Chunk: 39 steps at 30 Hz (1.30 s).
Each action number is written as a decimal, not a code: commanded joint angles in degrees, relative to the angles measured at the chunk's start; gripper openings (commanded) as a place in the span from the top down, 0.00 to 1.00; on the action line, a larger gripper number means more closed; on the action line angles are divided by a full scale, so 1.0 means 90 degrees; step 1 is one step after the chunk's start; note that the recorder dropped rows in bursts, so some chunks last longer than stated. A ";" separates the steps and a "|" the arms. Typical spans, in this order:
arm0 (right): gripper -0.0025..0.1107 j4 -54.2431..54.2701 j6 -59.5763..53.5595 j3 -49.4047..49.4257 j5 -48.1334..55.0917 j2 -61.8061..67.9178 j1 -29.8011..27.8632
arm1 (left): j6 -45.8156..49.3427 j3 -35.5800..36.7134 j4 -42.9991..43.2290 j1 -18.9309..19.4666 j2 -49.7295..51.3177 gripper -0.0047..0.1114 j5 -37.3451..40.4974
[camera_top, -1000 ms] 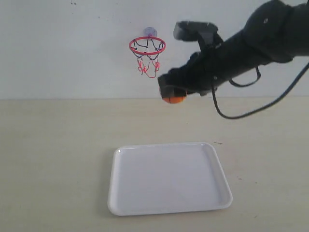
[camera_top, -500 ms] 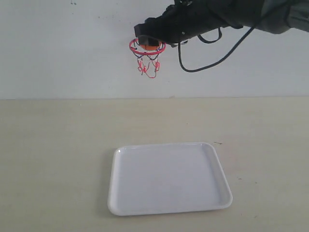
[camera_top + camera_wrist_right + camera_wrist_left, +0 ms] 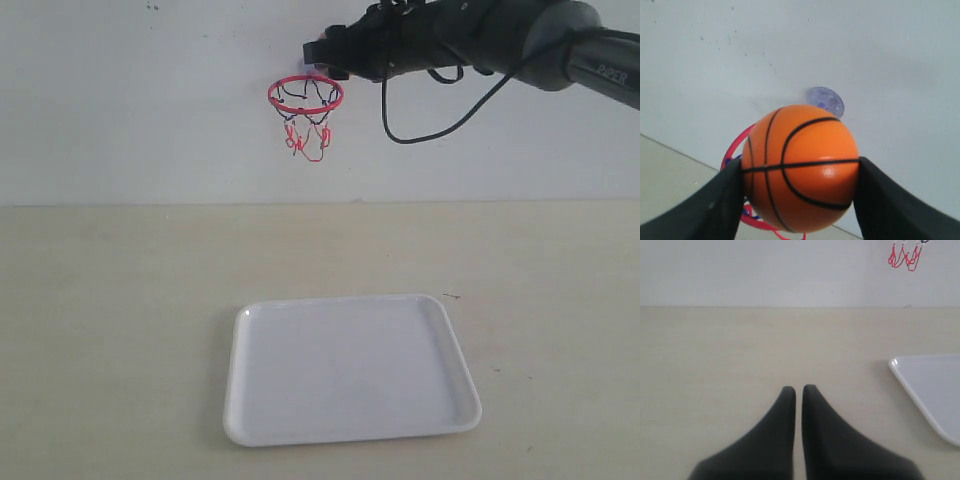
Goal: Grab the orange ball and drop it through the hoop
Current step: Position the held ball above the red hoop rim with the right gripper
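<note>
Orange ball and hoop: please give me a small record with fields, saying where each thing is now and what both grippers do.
orange ball: clamped between the right gripper's fingers, just above the hoop's ring
hoop: mounted on the wall, ring under the ball
right gripper: shut on the orange ball
left gripper: shut, holding nothing, over the table
white tray: flat on the table

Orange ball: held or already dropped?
Held. Right wrist view shows the jaws pressing both sides of the orange ball, above the hoop.
</note>
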 commanded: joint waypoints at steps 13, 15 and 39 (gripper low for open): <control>0.98 0.0665 -0.0527 -0.0044 -0.0756 0.0014 0.0226 | 0.0009 0.0026 0.0013 -0.0022 -0.0026 0.92 -0.0058; 0.98 0.0665 -0.0846 -0.0044 -0.0867 0.0014 0.0331 | 0.0009 0.0026 0.0013 -0.0022 -0.0026 0.92 -0.0058; 0.98 0.0710 -0.0772 -0.0044 -0.1752 0.0428 0.0426 | 0.0009 0.0026 0.0013 -0.0022 -0.0026 0.92 -0.0058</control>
